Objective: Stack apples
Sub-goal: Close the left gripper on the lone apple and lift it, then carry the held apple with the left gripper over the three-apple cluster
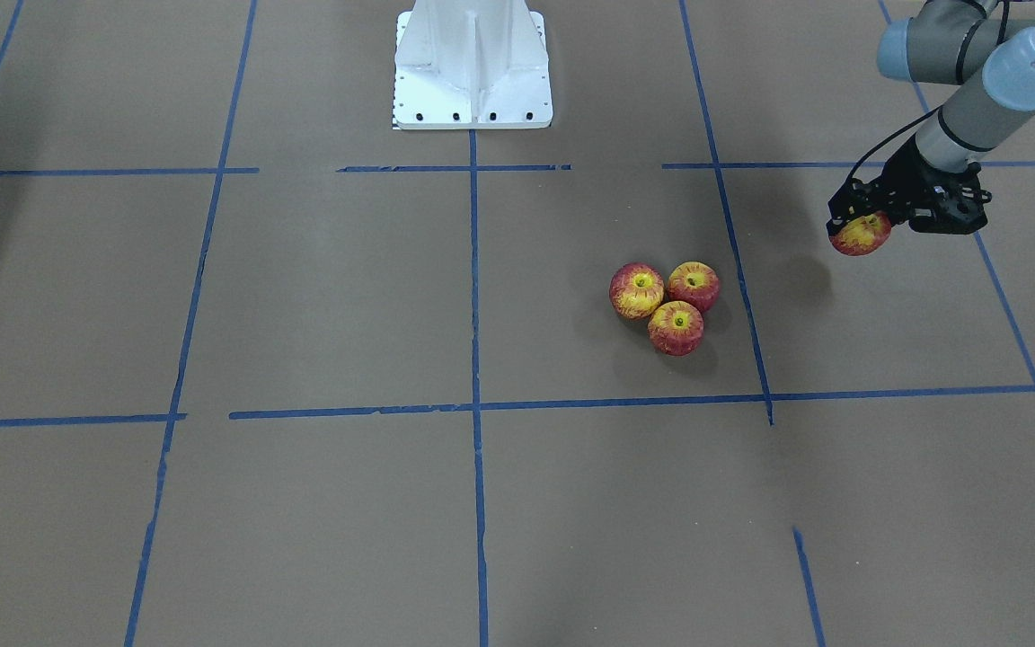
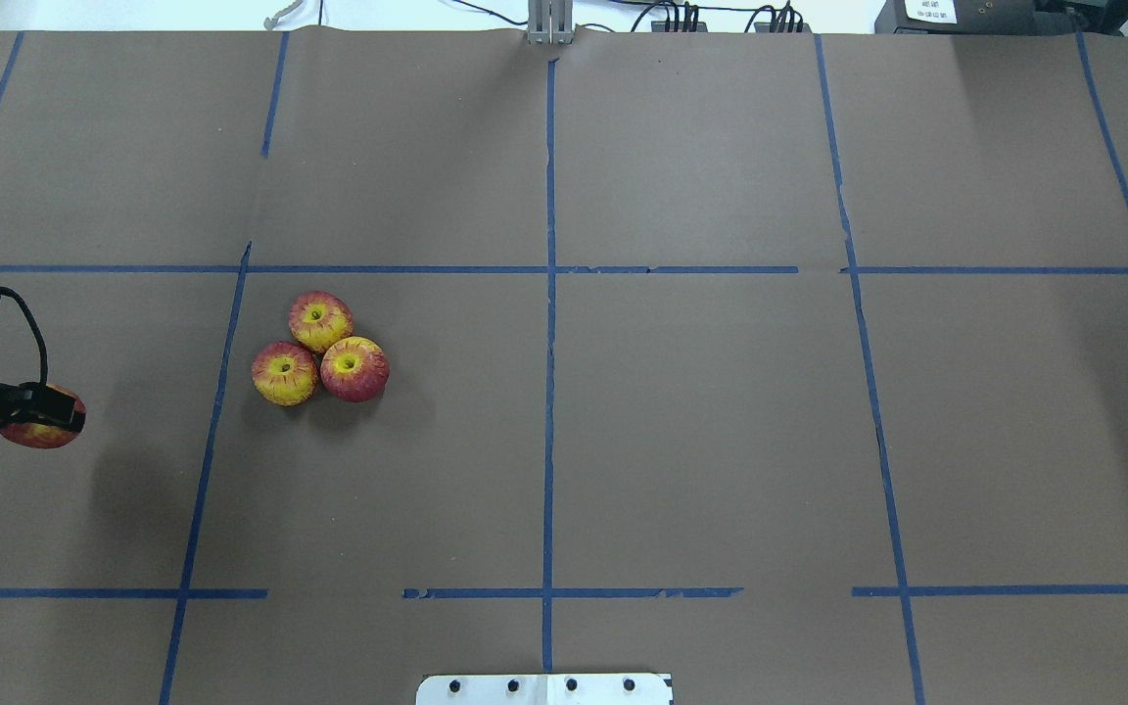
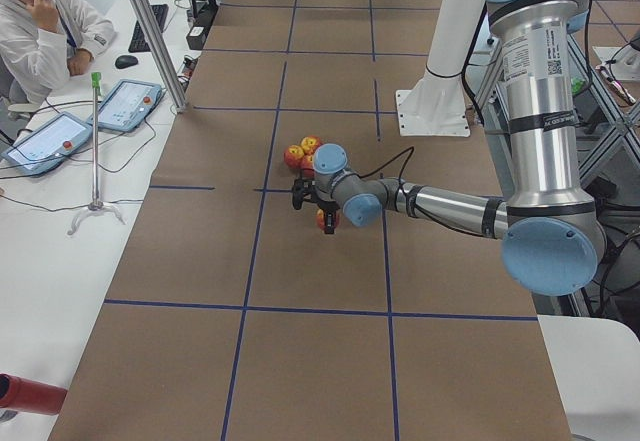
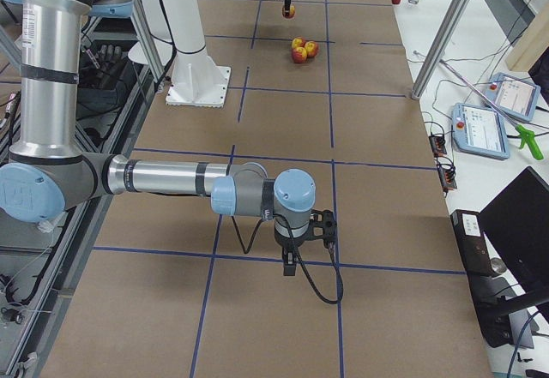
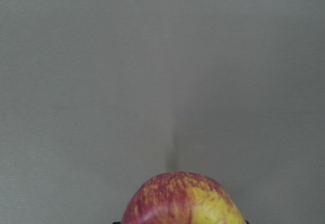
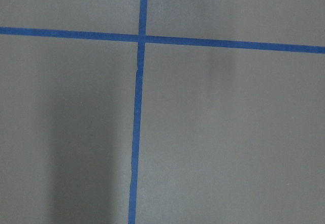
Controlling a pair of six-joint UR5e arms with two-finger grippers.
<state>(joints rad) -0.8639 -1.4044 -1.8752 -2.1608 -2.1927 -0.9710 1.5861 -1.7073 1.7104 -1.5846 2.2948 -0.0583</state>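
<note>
**Overhead exterior: fourth apple (image 2: 40,434) is in the grip**

Your left gripper (image 2: 43,419) clamps the fourth apple, well apart from the three apples (image 2: 329,357) touching each other. Bring it over their middle hollow, lower slowly, release gently. Whether the right gripper (image 4: 290,268) is wide or narrow, I cannot tell.

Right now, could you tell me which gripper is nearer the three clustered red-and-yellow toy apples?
Left. The left gripper, shut on a fourth red-and-yellow toy apple, hangs a short way beside the three clustered apples; the right gripper is far off toward the table's other end.
</note>
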